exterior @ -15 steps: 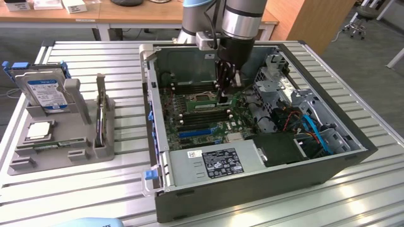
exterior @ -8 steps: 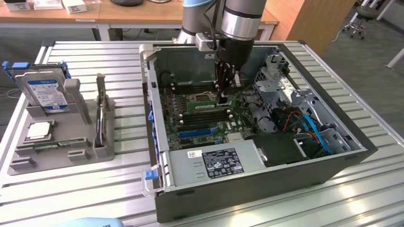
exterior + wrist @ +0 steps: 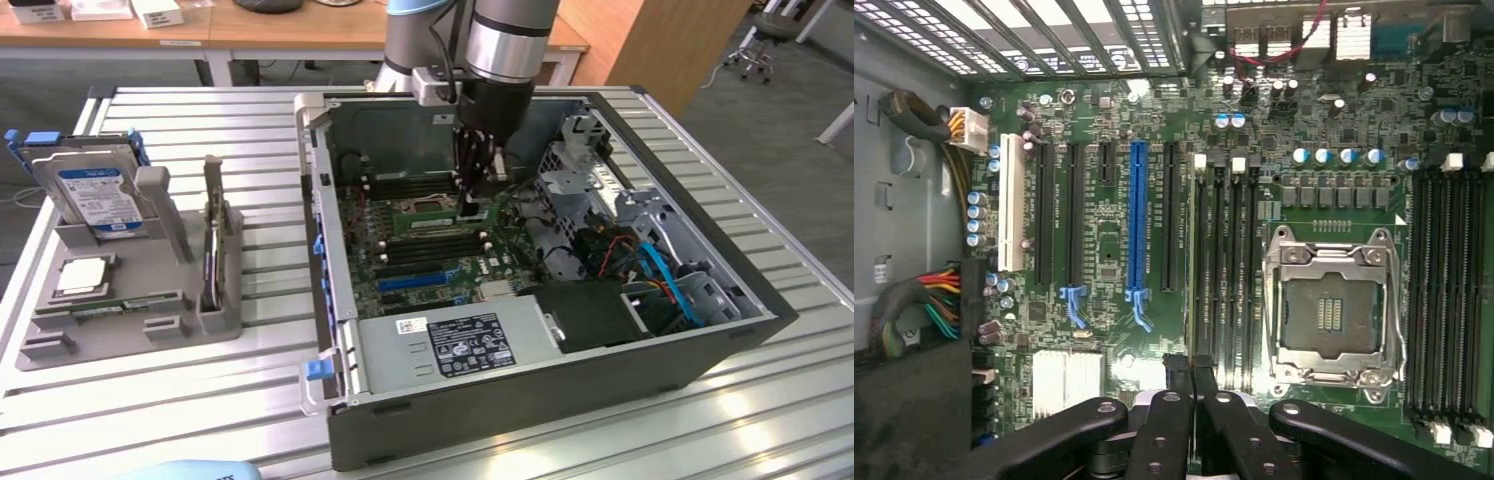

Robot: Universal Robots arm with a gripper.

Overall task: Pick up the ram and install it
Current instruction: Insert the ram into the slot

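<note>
Our pincer [image 3: 470,198] is pressed together on the ram [image 3: 475,212], holding it low inside the open computer case [image 3: 561,385]. It hangs over the memory slots [image 3: 1226,270] beside the processor socket [image 3: 1337,310]. The case lies on the metal table.

The case [image 3: 534,390] is sitting on the table [image 3: 174,410] toward the exterior view's right edge, the tray [image 3: 134,340] lying by that view's left edge. The hard drive [image 3: 94,195] is standing at the tray's back, the processor chip [image 3: 83,275] lying before it. The gripper [image 3: 474,200] is holding the ram [image 3: 478,213] over the motherboard [image 3: 427,260], beside the socket [image 3: 427,208].
</note>
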